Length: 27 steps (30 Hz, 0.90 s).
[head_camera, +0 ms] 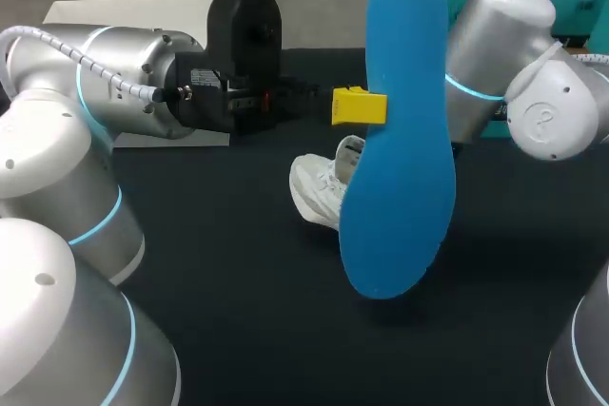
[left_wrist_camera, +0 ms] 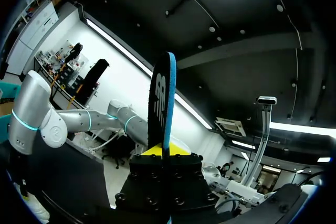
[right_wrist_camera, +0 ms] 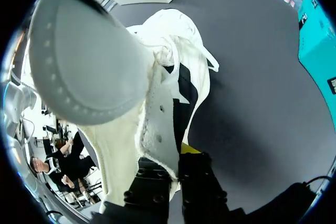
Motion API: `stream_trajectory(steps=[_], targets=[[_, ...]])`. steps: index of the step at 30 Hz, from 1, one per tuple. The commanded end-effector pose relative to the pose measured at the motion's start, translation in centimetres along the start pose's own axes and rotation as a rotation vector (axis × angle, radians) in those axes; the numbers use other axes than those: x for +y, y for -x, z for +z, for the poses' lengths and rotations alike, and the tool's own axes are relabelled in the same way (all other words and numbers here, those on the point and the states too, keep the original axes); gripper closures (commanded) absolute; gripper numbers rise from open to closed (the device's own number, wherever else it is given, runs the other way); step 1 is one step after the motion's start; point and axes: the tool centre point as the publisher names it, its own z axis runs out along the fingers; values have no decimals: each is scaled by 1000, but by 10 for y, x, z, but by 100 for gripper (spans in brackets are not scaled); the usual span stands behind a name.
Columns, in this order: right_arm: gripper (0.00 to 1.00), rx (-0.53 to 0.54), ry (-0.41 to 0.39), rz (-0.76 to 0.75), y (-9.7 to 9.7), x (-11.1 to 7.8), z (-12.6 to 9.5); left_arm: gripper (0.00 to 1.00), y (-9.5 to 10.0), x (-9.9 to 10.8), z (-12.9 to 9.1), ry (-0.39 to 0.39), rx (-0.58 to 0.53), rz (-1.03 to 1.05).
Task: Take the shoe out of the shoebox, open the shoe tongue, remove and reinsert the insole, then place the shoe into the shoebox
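Shoe at the middle of the table, its collar pinched by the right tool. The blue insole stands upright in front of it, clamped near one edge by the left tool. Risks: gripped so narrowly, the thin insole may pivot or slip. If the shoe shifts, the insole's toe may catch the opening and buckle rather than slide in.

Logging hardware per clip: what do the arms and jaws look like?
Left arm and right arm are silver-grey cylinders with white rounded joint caps and cyan light rings. A white ribbed cable runs along the left. Black jaws, yellow tips.
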Motion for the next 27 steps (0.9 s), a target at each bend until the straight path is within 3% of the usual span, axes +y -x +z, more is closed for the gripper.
stream_trajectory(steps=[1, 10, 27], targets=[[100, -173, 160, 359, -7, -2, 0, 100, -8, 2, 11, -60, -58, 0], [100, -285, 144, 374, -11, -1, 5, 100, -8, 2, 11, -60, -58, 0], [100, -252, 158, 369, -16, 9, 36, 100, -8, 2, 11, -60, -58, 0]])
